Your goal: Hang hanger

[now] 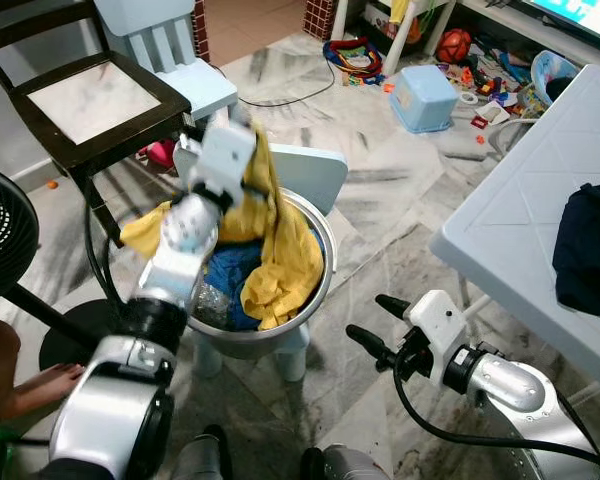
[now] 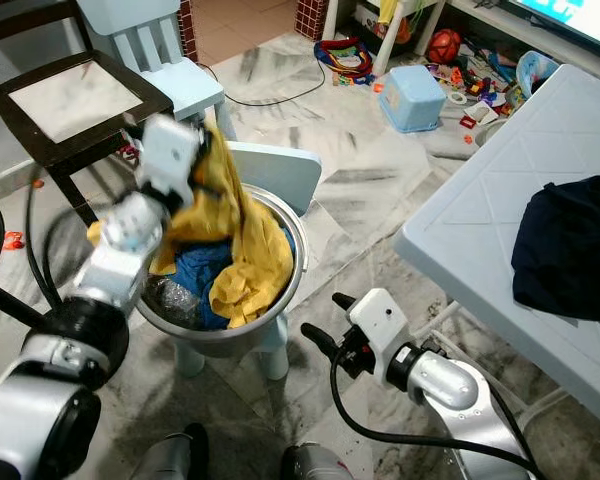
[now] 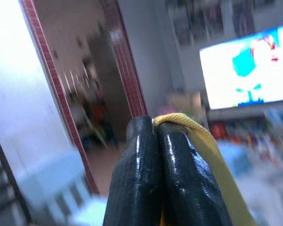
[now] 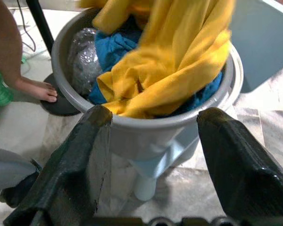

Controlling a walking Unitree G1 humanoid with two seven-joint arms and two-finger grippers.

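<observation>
A grey metal basin (image 1: 318,285) stands on a small pale stool and holds blue cloth and a yellow garment (image 1: 280,250). My left gripper (image 1: 242,140) is raised above the basin's far rim, shut on an edge of the yellow garment (image 3: 198,136), which hangs down from it into the basin. In the left wrist view its two black fingers (image 3: 146,179) press together with the yellow hem between them. My right gripper (image 1: 375,322) hovers low to the right of the basin, open with nothing in it; its wide-spread fingers (image 4: 80,160) frame the basin (image 4: 146,132).
A dark wooden chair (image 1: 90,100) and a pale blue child chair (image 1: 170,50) stand behind the basin. A white table (image 1: 520,230) with a dark garment (image 1: 590,250) is at the right. A black fan (image 1: 0,230) and a person's foot (image 1: 50,380) are at the left. Toys litter the far floor.
</observation>
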